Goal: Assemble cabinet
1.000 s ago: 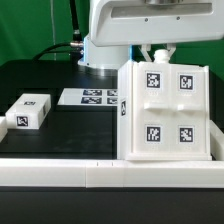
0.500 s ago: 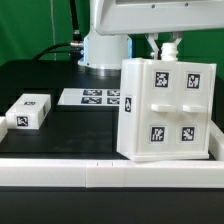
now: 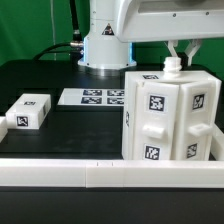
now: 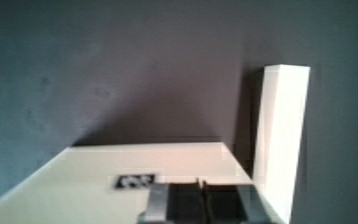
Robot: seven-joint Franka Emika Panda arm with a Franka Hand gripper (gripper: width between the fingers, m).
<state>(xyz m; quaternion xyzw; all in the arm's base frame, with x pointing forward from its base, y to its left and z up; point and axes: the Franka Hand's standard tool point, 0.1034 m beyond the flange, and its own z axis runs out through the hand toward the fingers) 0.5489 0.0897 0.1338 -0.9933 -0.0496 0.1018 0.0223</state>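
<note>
Black table [image 3: 70, 125] — cabinet [image 3: 170, 115] upright, directly beneath gripper [image 3: 183, 55].

free: table [image 3: 70, 130] between small block [image 3: 28, 110] and cabinet [image 3: 170, 115] | obstacle: cabinet, exterior view's right

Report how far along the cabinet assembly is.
Looks done: the cabinet body stands upright, its two tagged doors partly open. In hand: nothing; the gripper is shut. Left: one small block lies apart on the table, not yet fitted.
</note>
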